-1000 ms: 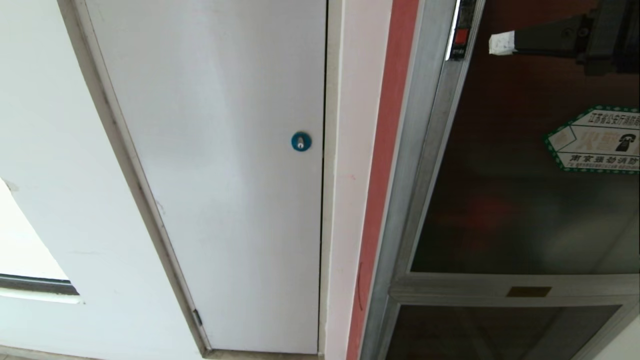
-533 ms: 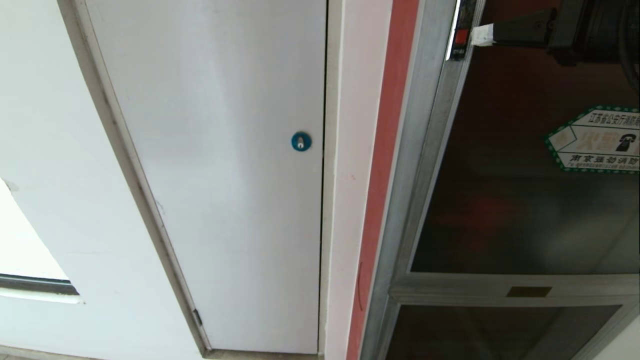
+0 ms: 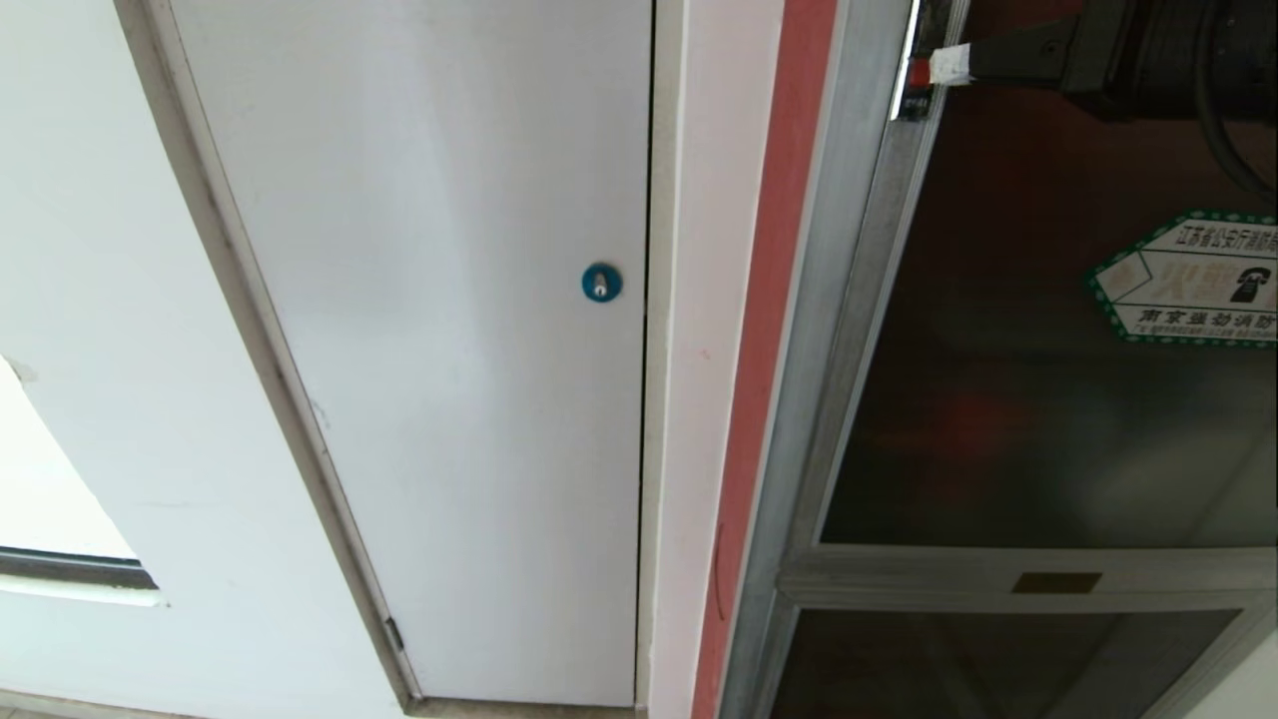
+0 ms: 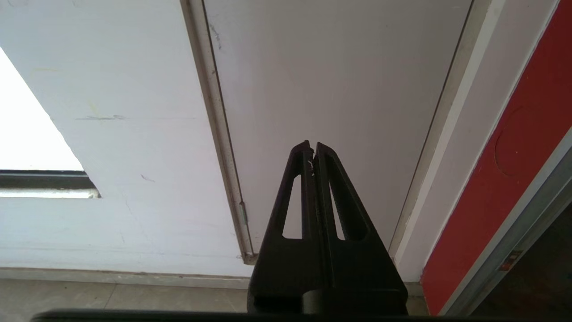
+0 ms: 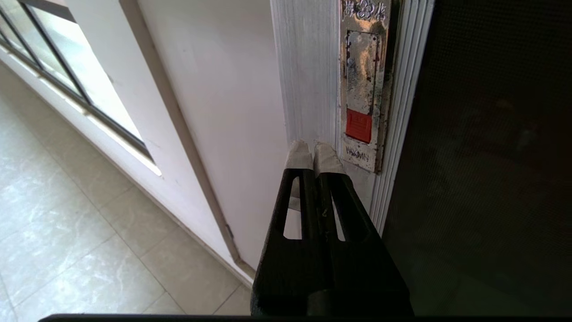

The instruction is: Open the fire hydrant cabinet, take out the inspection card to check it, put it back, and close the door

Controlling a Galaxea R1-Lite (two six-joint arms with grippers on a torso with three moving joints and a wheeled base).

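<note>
2 panels fill the head view: a white panel (image 3: 429,350) with a round blue lock (image 3: 601,283) on the left, and the door (image 3: 1048,399) of dark glass on the right, shut in its silver frame; a green-bordered sticker (image 3: 1193,280) sits on the glass; the right gripper (image 3: 949,65), fingers pressed together with white-taped tips, reaches the frame's edge beside the small red latch (image 5: 359,125); the left gripper (image 4: 313,150), also closed and empty, hangs low before the white panel; the inspection card is not visible.
</note>
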